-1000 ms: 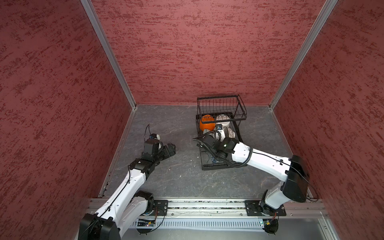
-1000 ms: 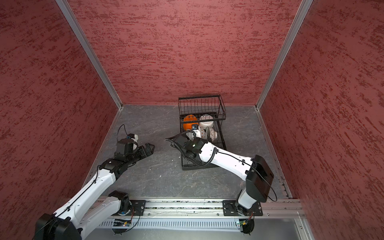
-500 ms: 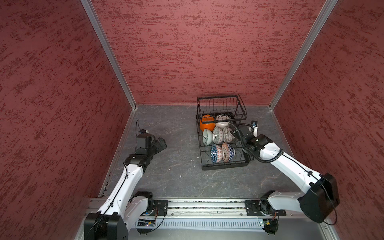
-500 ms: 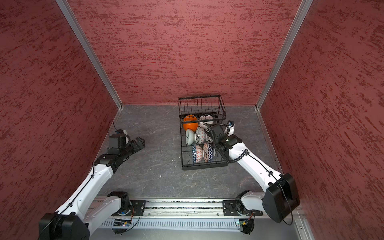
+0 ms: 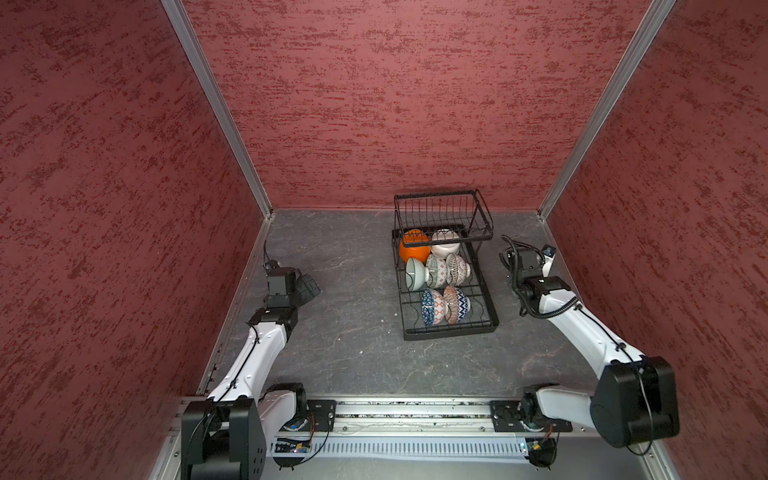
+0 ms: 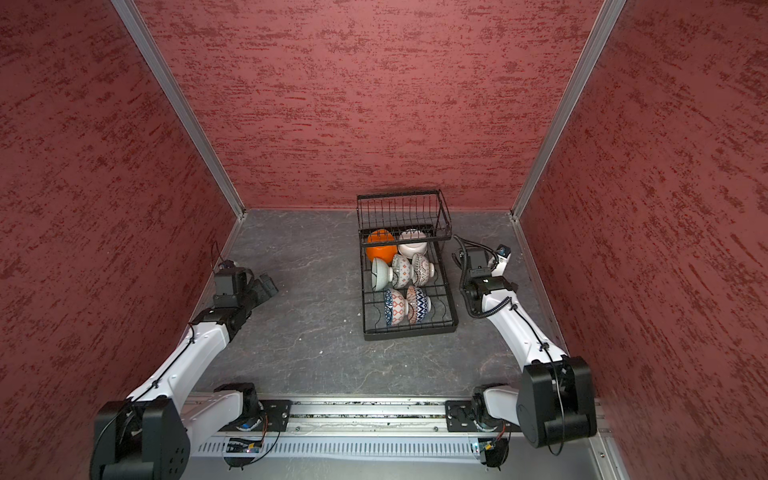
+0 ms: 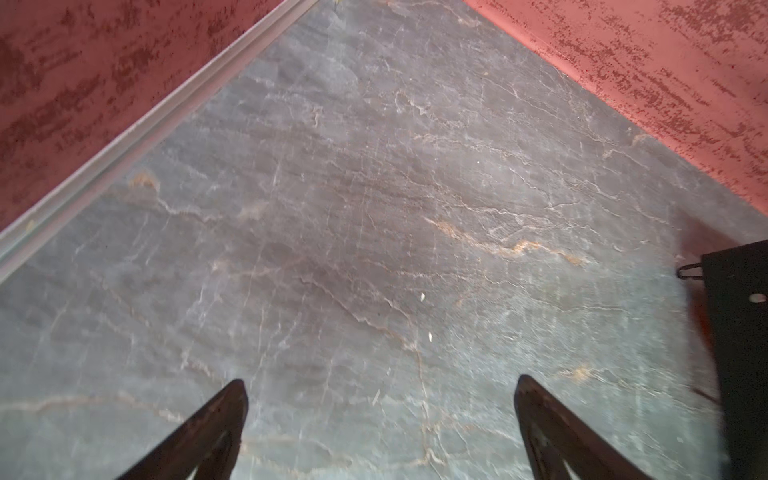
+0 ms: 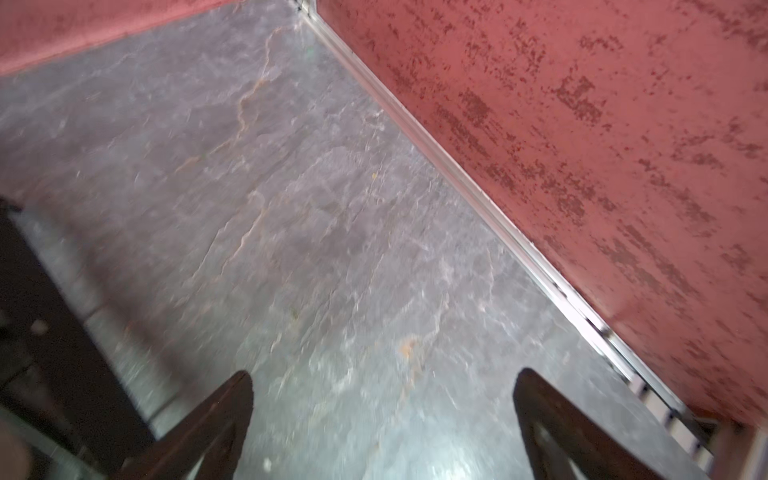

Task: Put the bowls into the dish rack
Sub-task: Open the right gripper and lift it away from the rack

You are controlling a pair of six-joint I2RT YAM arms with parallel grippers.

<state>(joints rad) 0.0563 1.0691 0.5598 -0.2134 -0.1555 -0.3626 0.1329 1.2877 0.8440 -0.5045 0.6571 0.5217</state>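
The black wire dish rack stands right of the middle of the floor in both top views. Several bowls sit in it: an orange bowl and a white bowl under the raised basket, a grey-green bowl with two patterned ones beside it, and two blue-patterned bowls at the front. My left gripper hangs open and holds nothing, over bare floor far left of the rack. Just right of the rack, my right gripper is open and holds nothing.
Red textured walls close in three sides, with metal corner strips. The floor is grey slate. A metal rail with both arm bases runs along the front. An end of the rack shows in the left wrist view.
The right arm has swung from over the rack's front to its right side, uncovering the bowls. The left arm has drawn back toward the left wall. Both grippers stayed open.
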